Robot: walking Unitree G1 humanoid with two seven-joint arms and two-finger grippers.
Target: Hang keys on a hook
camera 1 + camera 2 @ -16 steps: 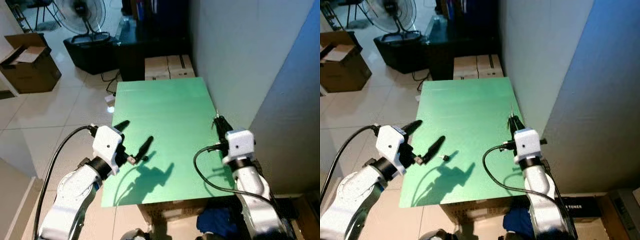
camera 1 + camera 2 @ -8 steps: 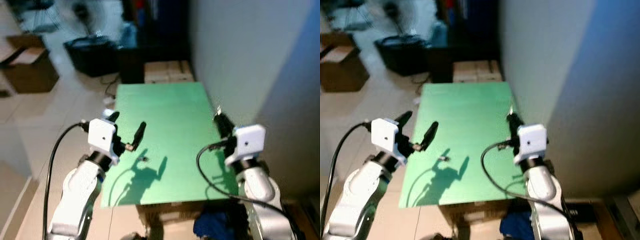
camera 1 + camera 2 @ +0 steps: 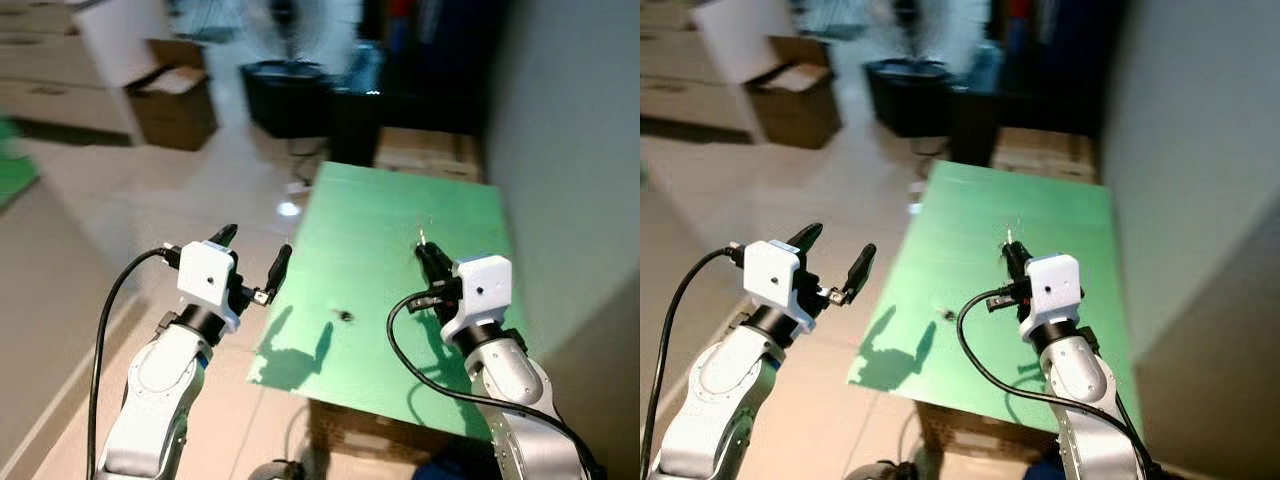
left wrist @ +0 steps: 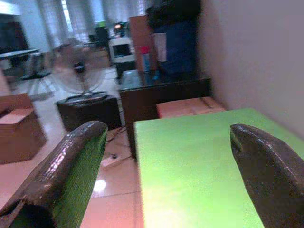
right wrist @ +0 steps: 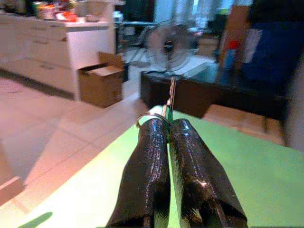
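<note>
You have two grippers here: the left gripper [image 3: 254, 265] and the right gripper [image 3: 428, 259]. One set of keys [image 5: 167, 102] sits between the right one's fingers. There is one green table [image 3: 420, 215], with one small dark object [image 3: 344, 316] near its front edge. Beyond its far edge you can count one fan [image 5: 167, 46] and one open cardboard box [image 3: 174, 103].

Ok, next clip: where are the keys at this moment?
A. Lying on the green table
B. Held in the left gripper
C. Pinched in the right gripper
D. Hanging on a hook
C. In the right wrist view the right gripper is shut on the keys, with the ring and a key sticking out past the fingertips over the green table; the left gripper is open and holds nothing.
</note>
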